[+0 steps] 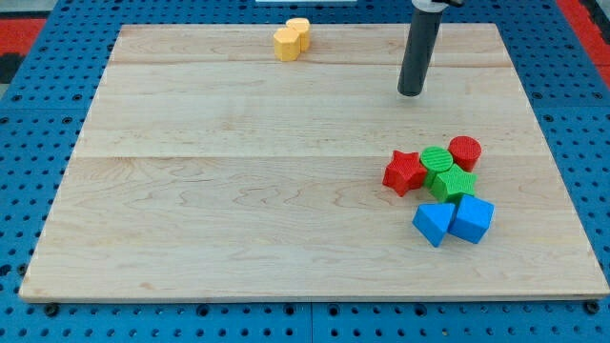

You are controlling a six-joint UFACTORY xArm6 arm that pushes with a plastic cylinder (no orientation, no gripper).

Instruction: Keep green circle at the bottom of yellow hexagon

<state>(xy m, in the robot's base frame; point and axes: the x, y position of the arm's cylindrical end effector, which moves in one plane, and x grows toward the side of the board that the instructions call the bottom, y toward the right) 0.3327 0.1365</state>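
Green circle (437,159) must travel far: the yellow hexagon (287,44) sits at the counter (238,219) top edge, view's left of centre, beside another yellow block (299,30). Rightward, the circle is wedged between red star (404,172), green block (454,183) and red circle (465,151) (tight cluster). My tip (411,93), a bare rod holding nothing, hovers above it; best approach from the right.

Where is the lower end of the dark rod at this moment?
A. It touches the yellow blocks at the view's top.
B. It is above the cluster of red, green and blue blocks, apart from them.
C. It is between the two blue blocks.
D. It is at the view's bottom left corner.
B: my tip stands on bare board toward the view's top from the green circle, touching no block.
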